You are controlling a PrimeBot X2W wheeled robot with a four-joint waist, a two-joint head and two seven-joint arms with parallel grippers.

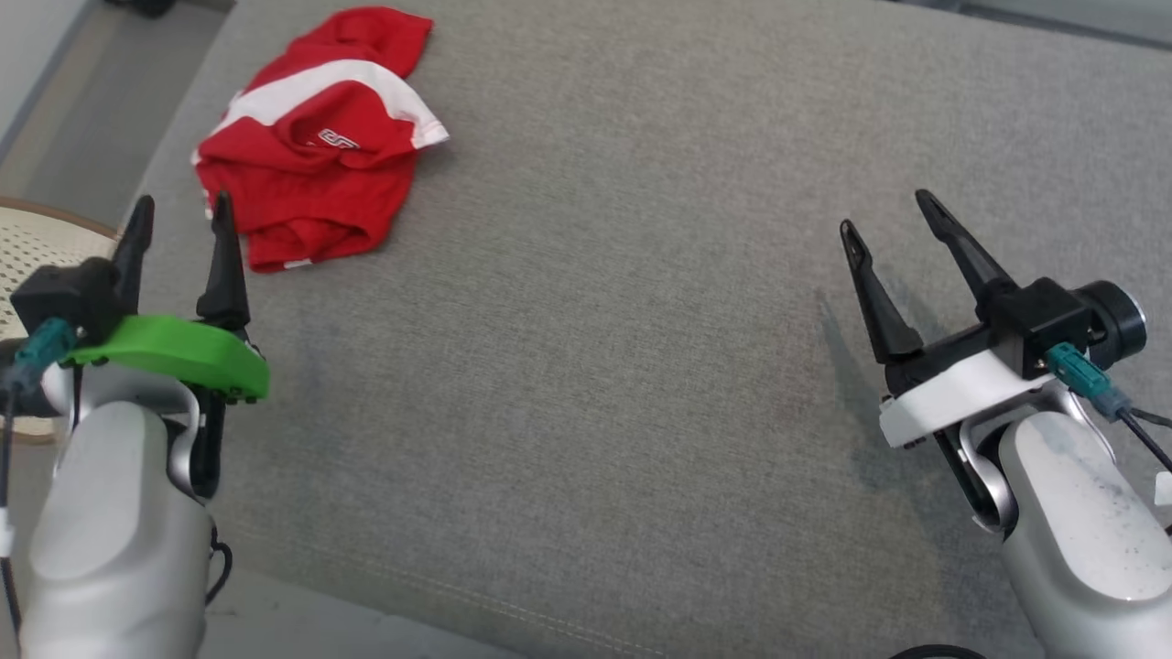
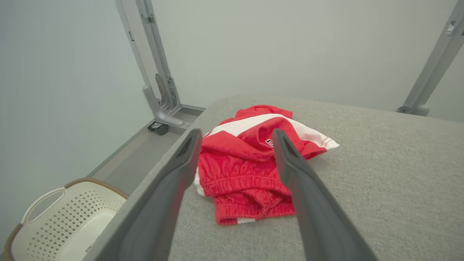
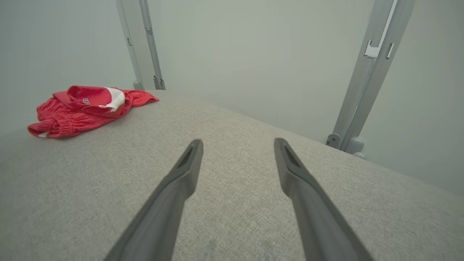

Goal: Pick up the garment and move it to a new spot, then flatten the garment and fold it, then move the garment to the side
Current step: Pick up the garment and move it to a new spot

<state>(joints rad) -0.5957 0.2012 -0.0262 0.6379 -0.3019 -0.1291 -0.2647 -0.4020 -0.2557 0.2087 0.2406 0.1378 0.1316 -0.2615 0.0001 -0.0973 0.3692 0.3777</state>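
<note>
The garment [image 1: 316, 137] is a crumpled red piece with white stripes and an elastic hem, lying at the far left of the grey padded surface [image 1: 623, 302]. My left gripper [image 1: 183, 210] hovers open just short of its near edge, fingers pointing at it. In the left wrist view the garment [image 2: 246, 170] lies between and beyond the two spread fingers, untouched. My right gripper [image 1: 886, 209] stands open over bare fabric at the right, nothing between its fingers. From the right wrist view the garment [image 3: 83, 108] shows far off to the left.
A cream perforated laundry basket [image 2: 69, 217] stands on the floor below the surface's left edge, and its rim [image 1: 37, 238] shows beside my left arm. Grey metal frame posts [image 3: 366, 83] rise behind the surface against a pale wall.
</note>
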